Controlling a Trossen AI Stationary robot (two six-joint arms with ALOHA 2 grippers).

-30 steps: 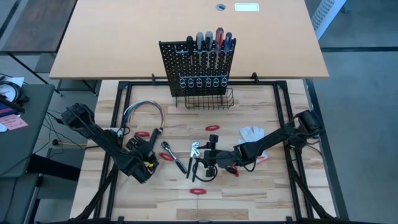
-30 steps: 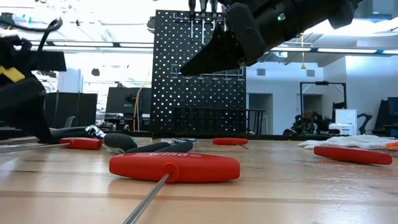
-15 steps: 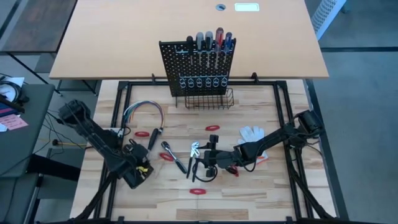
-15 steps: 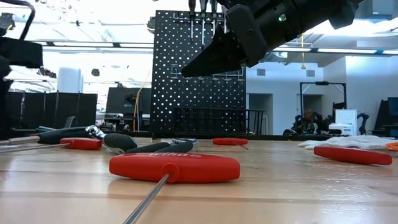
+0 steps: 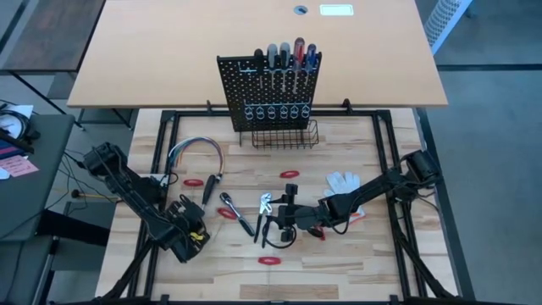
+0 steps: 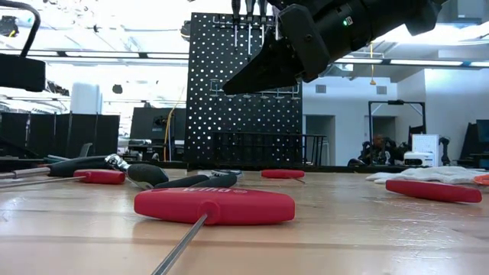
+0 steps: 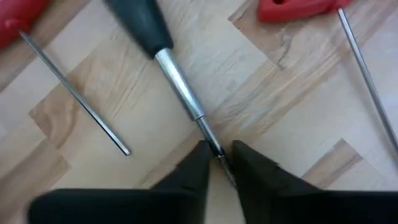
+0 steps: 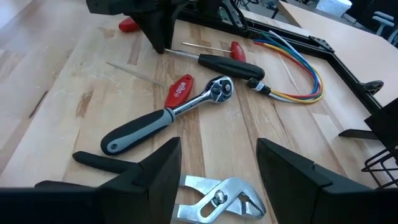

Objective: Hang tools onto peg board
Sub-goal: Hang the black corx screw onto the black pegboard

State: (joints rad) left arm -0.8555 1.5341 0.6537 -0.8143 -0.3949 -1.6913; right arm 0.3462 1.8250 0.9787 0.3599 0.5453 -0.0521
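Here, left gripper (image 7: 217, 163) nipped on a thin shaft; right gripper (image 8: 217, 163) spread over the tools.

Both wrist views show us the fingers closed on the steel shaft of the black-handled screwdriver (image 7: 142, 25) lying on the wooden table (image 7: 292, 112). From above we count five handles standing in the peg board (image 5: 269, 89) at the far edge. The right wrist view alone resolves one chrome ratchet (image 8: 171, 115) with a rubbery grey grip, and silvery toothed pliers (image 8: 227, 196) between the parted jaws.
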